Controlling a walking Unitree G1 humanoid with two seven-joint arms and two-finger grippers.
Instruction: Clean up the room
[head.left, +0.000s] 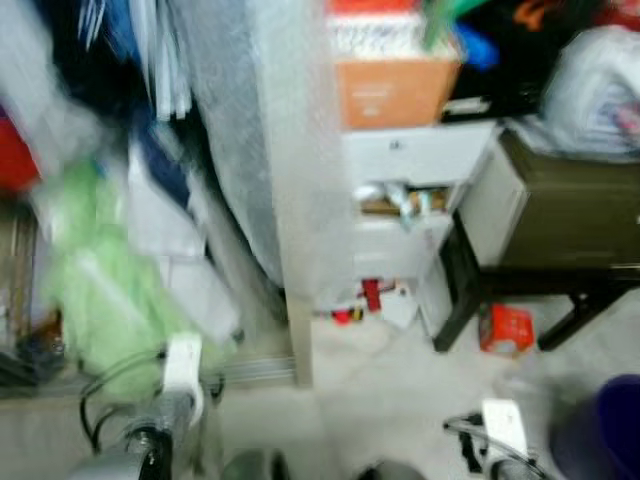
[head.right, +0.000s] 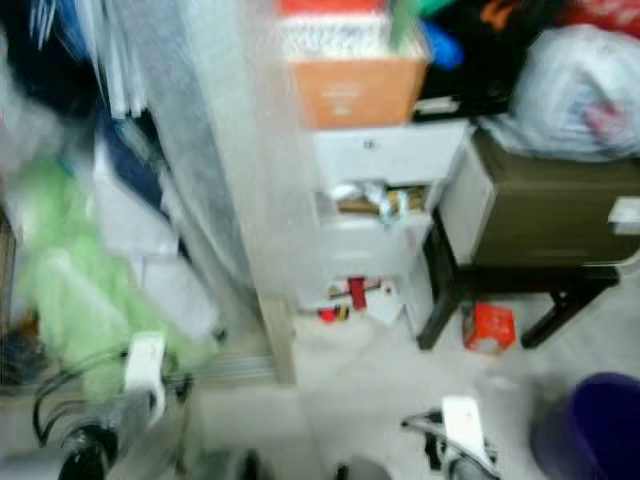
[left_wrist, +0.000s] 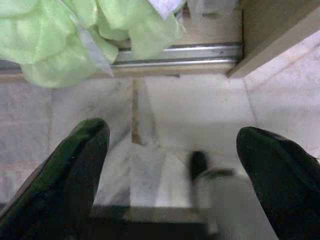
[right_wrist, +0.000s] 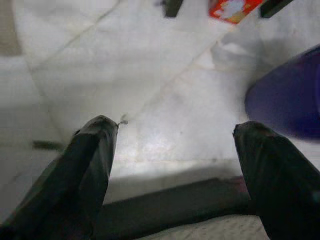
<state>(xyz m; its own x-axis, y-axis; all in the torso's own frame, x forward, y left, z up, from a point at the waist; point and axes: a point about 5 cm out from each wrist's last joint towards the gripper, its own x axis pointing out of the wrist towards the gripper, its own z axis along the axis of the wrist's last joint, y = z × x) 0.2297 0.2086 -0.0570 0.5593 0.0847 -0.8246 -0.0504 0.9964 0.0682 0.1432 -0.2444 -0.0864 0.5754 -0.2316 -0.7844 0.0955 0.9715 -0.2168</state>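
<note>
The head views are blurred. A small red box (head.left: 505, 327) lies on the pale tiled floor under a dark low table (head.left: 470, 290); it also shows as the red box (right_wrist: 232, 7) ahead of my right gripper (right_wrist: 175, 125), which hangs open above bare floor. A purple bin (right_wrist: 285, 97) stands close beside that gripper. My left gripper (left_wrist: 172, 132) is open over the floor, short of a heap of light green fabric (left_wrist: 90, 35) that spills over a metal door track (left_wrist: 175, 52). Small red items (head.left: 365, 297) lie at the foot of the white drawers (head.left: 410, 190).
A tall pale panel (head.left: 295, 200) stands upright in the middle, with hanging clothes and plastic wrap to its left. An orange box (head.left: 395, 90) sits on the drawers. An olive box (head.left: 570, 210) and a white bag (head.left: 600, 85) rest on the dark table.
</note>
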